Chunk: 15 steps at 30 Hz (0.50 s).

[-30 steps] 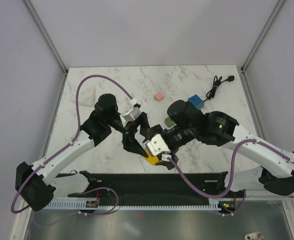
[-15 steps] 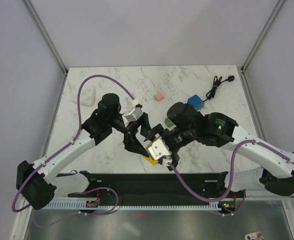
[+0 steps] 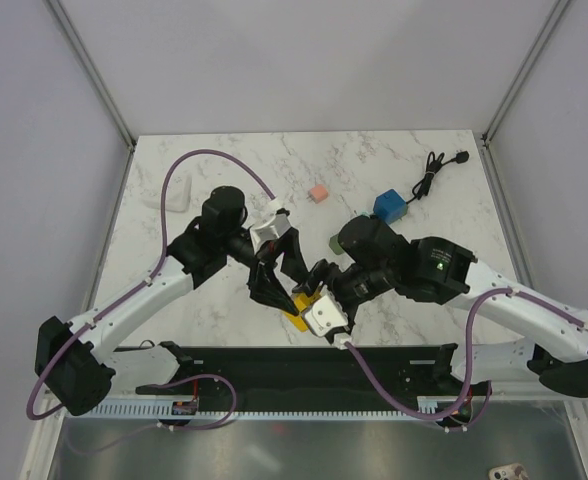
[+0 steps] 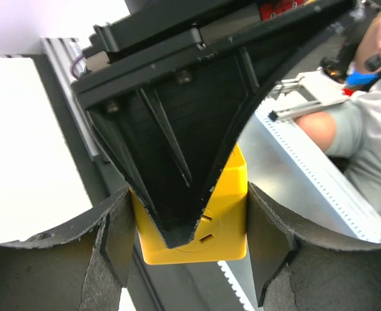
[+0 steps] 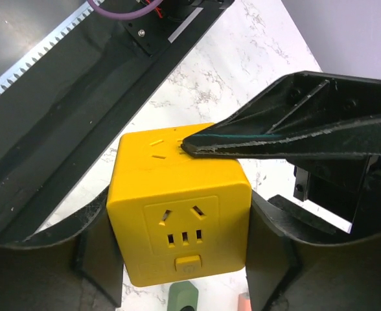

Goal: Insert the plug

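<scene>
A yellow socket cube [image 3: 296, 305] hangs above the table's near middle, held between both grippers. My right gripper [image 3: 311, 303] is shut on its two sides; the right wrist view shows the cube [image 5: 177, 194] between the pads of the right gripper [image 5: 184, 259]. My left gripper [image 3: 280, 288] clasps it crosswise, and one left finger [image 5: 294, 139] lies on the cube's top. In the left wrist view the cube [image 4: 226, 214] sits between the left gripper's [image 4: 190, 259] pads, partly hidden by a right finger [image 4: 177, 129]. The black plug [image 3: 461, 157] and its cable lie at the far right.
A blue cube [image 3: 390, 206], a pink cube [image 3: 318, 193], a green cube [image 3: 338, 243] and a white cube [image 3: 177, 193] sit on the marble table [image 3: 224, 170]. A black rail [image 3: 304, 365] runs along the near edge.
The left gripper has stayed closed round the yellow cube. The right gripper has shifted slightly toward the near edge.
</scene>
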Available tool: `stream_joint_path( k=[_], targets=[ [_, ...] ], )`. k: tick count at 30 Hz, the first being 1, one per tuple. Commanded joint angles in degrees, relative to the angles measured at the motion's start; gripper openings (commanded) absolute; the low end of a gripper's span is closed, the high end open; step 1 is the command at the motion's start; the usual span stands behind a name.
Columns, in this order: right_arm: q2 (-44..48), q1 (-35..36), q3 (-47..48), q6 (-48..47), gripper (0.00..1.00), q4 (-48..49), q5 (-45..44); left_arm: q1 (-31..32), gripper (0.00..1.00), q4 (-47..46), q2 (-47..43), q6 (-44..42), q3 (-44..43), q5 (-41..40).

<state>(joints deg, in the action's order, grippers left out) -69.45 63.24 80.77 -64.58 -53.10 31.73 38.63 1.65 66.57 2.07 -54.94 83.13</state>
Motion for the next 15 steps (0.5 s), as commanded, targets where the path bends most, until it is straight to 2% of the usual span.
stream_joint_path(
  k=[1, 2, 4, 5, 6, 11, 13, 15],
  targets=[
    [1.4, -0.6, -2.1, 1.2, 0.29, 5.2, -3.3, 0.4, 0.29, 0.6, 0.5, -1.9, -4.4, 20.1],
    [1.7, -0.5, -2.2, 1.2, 0.18, 5.5, -3.1, 0.3, 0.42, 1.3, 0.7, -2.0, -4.8, 16.3],
    [1.9, -0.5, -1.7, 2.5, 0.08, 6.9, -2.5, 0.3, 0.52, 1.7, 1.4, -1.4, -5.3, 13.7],
    [1.9, -0.5, -1.5, 3.0, 0.00, 6.9, -2.4, 0.3, 0.63, 1.7, 1.8, -1.2, -5.5, 13.5],
    [1.6, -0.6, -1.1, 3.7, 0.00, 7.0, -2.4, 0.3, 0.67, 1.7, 2.2, -0.9, -6.0, 13.1],
    [1.4, -0.6, -1.9, 8.1, 0.00, 8.3, -2.8, 0.0, 0.68, 1.7, 4.7, -0.3, -9.1, 11.3],
    [2.4, -0.6, -3.4, 9.9, 0.00, 9.3, -2.5, -0.7, 0.81, 1.6, 5.7, 0.3, -11.3, 10.2],
    [4.0, -0.6, -4.7, 12.2, 0.00, 10.8, -2.9, -2.0, 0.84, 1.4, 7.0, 1.5, -13.3, 8.5]
  ],
)
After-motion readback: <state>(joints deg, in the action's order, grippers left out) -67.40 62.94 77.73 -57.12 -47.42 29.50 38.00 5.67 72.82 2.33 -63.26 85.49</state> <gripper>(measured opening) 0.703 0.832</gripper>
